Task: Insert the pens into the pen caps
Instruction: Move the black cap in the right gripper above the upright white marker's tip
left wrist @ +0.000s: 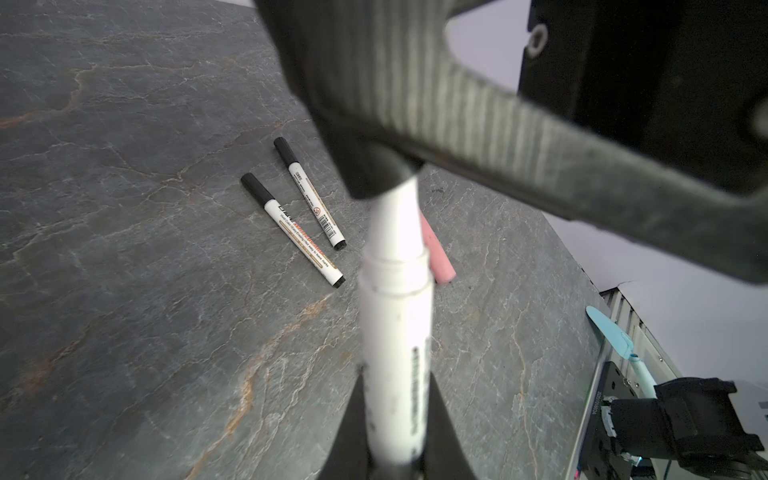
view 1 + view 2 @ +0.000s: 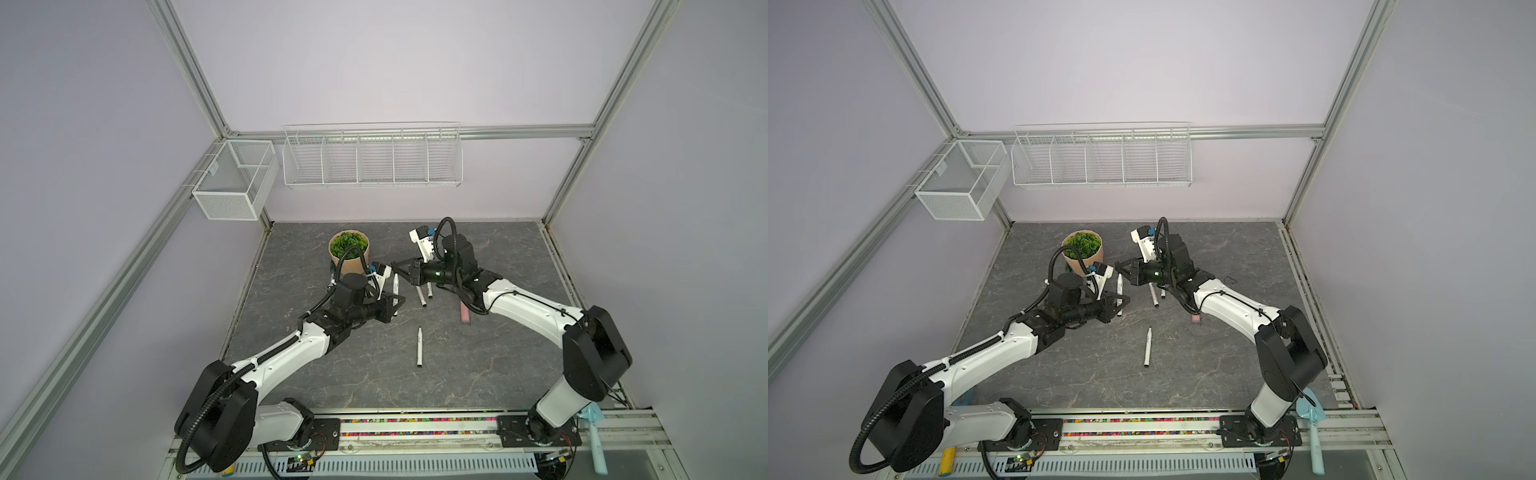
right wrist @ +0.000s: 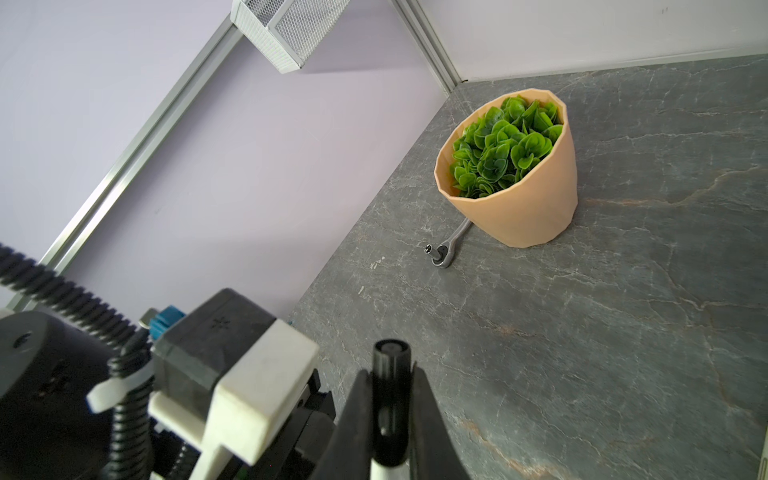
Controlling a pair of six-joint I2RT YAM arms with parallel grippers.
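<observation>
Left gripper [image 1: 397, 415]: clamped on pen [image 1: 395, 324]
Right gripper [image 3: 390, 415]: clamped on pen cap [image 3: 390, 365]
Risk: a tilted pen may jam, twisting the pen cap loose

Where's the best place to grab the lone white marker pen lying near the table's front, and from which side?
Take the white marker pen mid-barrel, coming straight down from above, jaws across its width. It lies flat with bare grey table on both sides, and that hold leaves its tip end free for capping.

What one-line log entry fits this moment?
left jaws: shut on pen | right jaws: shut on pen cap | stage: pen cap over pen tip
</observation>
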